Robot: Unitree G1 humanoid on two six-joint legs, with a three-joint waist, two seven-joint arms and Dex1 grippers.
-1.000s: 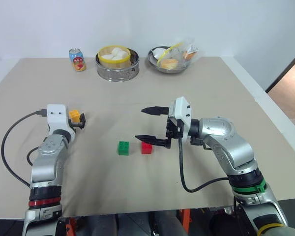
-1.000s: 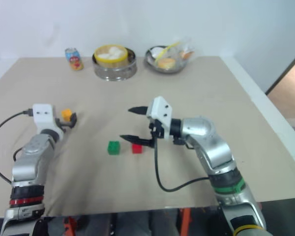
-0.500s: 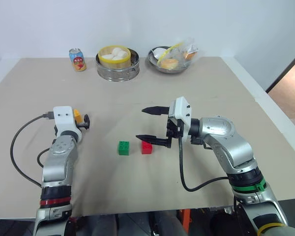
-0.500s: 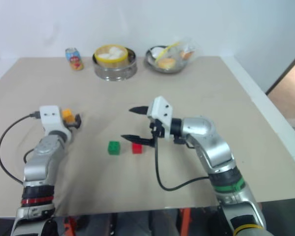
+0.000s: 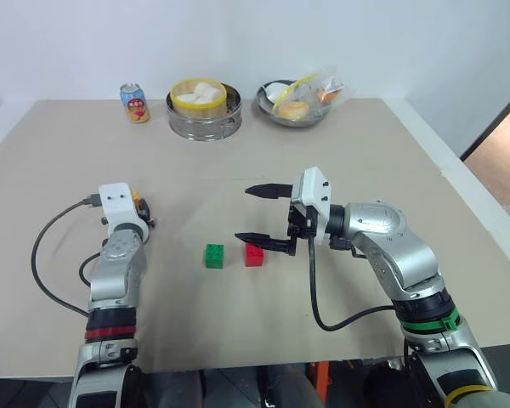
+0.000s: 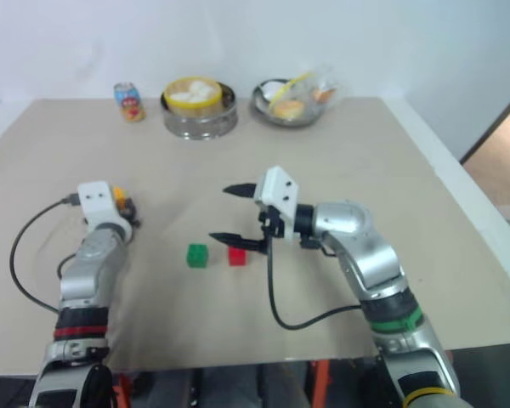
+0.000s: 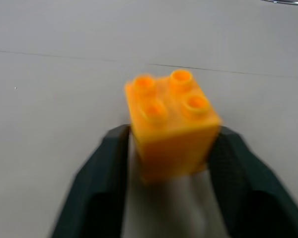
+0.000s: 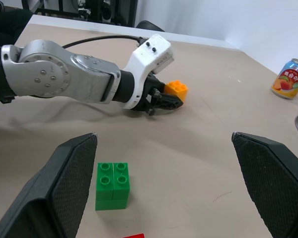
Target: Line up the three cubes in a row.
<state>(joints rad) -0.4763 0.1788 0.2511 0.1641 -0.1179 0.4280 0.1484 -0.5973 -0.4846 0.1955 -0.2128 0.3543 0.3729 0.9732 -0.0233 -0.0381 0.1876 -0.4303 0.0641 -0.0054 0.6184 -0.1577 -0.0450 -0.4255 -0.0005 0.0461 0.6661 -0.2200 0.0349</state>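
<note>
Now that the left hand has closed, the orange cube sits clamped between its two black fingers; a moment ago the same fingers stood wide apart around it. The left arm has also come in a little toward the middle of the surface, and the hand is low, close over the surface. I judge this to be the grasp step for the last loose cube: it can now be lifted and carried to the other two.

The orange cube is on the left side of the surface, upright with its studs on top, and only its far part sticks out beyond the fingertips. The green cube and the red cube lie near the middle, just beside each other with a small gap, green on the left and red on the right. They already form a short line running left to right. The orange cube is well apart from them, to the left and slightly farther away.

The right hand hangs spread open just right of the red cube, its lower finger near the cube, and it holds nothing. It has not moved.

The natural place for the orange cube seems to be just left of the green one.
</note>
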